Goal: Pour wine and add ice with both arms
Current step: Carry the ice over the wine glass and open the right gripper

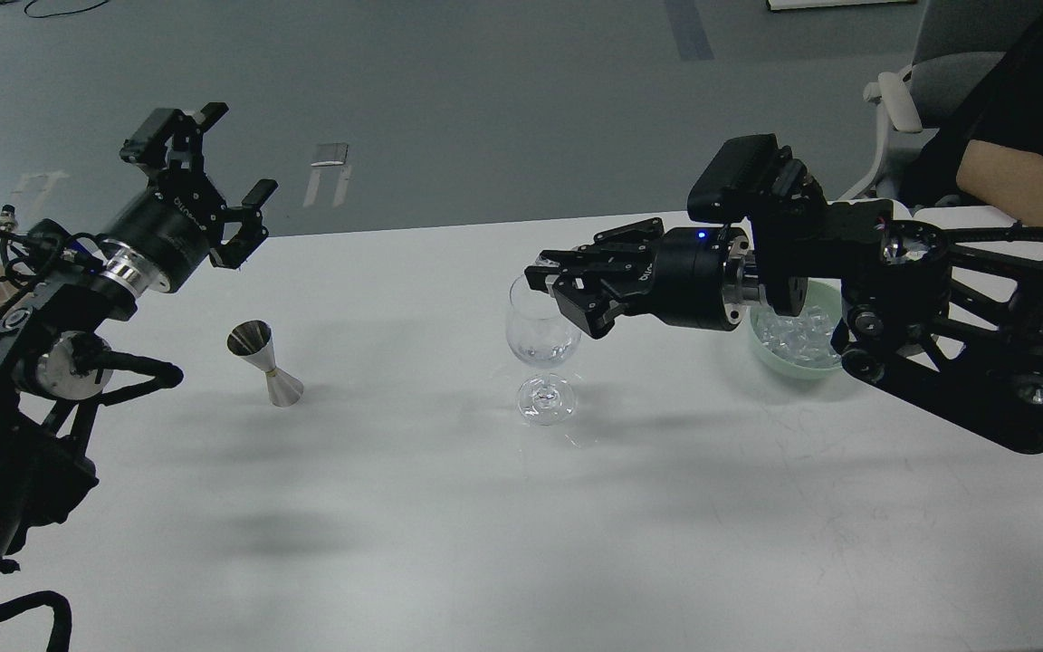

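R gripper (547,279) is being held over the rim of the wine glass (542,337), fingers drawn close together at the tips. A small pale, glinting bit is being seen at the fingertips, approx. at the glass rim; too small to be identified w/ certainty, so whether sthg is being pinched cannot be told. The far side of the glass rim is being hidden by the fingers.

The glass is being kept upright on the white table (485,507), bowl looking empty apart from reflections; the clear foot is hard to be separated from the tabletop.

Behind the R wrist, ice (798,333) is being held in a pale green bowl (779,360). Only part of the bowl's edge is being covered by the R arm (938,308); most of the bowl and its clear chunks are being shown.

L gripper (218,172) is being held raised, well apart from everything, fingers spread wide, nothing between them. Below and to its right a steel jigger (264,362) is being left standing on the table, tilted, well apart from the glass.

L arm (23,362) is being cut off at the left edge. Top right, a person's forearm (1024,186) and a chair (902,100) are being cropped by the border.
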Controlling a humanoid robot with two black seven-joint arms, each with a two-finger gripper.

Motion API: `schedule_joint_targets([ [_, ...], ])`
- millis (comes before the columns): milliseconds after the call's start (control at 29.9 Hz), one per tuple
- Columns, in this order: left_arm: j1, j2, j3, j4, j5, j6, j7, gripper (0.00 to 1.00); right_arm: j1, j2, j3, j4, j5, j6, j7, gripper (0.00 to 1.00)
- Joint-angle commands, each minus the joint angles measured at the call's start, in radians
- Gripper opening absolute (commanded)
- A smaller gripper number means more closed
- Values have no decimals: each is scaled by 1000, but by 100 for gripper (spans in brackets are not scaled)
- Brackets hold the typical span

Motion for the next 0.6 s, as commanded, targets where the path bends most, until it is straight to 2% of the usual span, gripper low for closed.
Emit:
schedule_joint_targets([
  [0,4,1,0,0,0,0,0,98,4,7,-22,-1,-1,0,-6,0],
  [368,6,6,0,-1,-2,0,0,98,4,15,-24,-7,-1,0,-13,7],
  [568,13,6,0,-1,-3,0,0,98,4,18,-22,-7,-1,0,-24,21],
])
